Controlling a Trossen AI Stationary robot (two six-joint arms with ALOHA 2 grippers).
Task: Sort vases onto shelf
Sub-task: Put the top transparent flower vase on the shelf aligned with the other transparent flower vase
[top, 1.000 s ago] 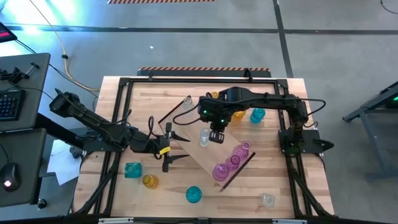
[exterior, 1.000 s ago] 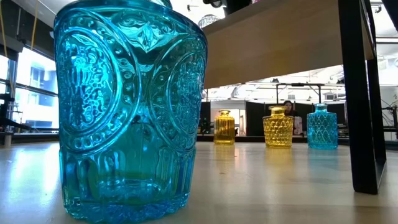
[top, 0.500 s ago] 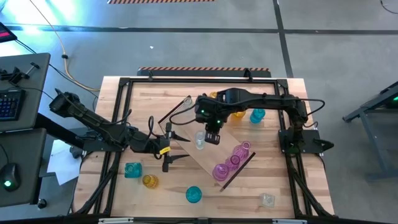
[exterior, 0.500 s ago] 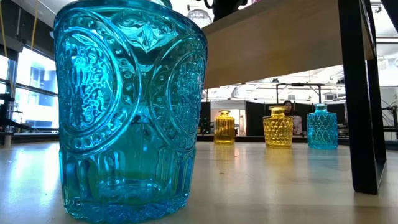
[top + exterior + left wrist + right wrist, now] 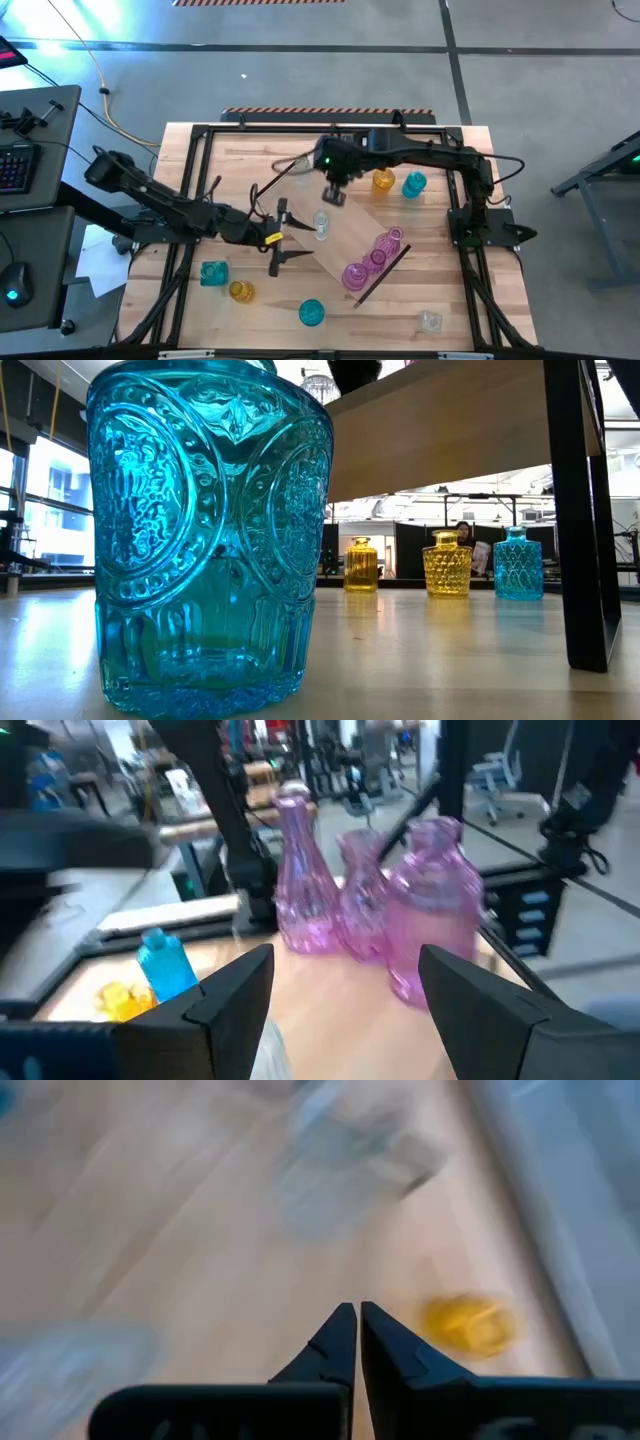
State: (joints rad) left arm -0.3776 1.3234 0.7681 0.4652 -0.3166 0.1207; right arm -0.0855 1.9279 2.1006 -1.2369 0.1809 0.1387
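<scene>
A clear vase (image 5: 321, 226) stands on the shelf (image 5: 335, 252), just beside the left pincer (image 5: 283, 236), which is spread wide and empty. The right pincer (image 5: 334, 194), clenched on nothing, hangs near the shelf's far end. Its wrist view is blurred.

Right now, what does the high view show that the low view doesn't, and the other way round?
Only the high view shows both arms: the left pincer open beside the shelf, the right pincer shut above it, plus the clear vase and three pink vases standing on the shelf. Only the low view shows the teal vase up close, filling the foreground, and the room behind with a person. Both share the shelf, the teal vase and, beyond the shelf, one amber vase and a blue vase.
</scene>
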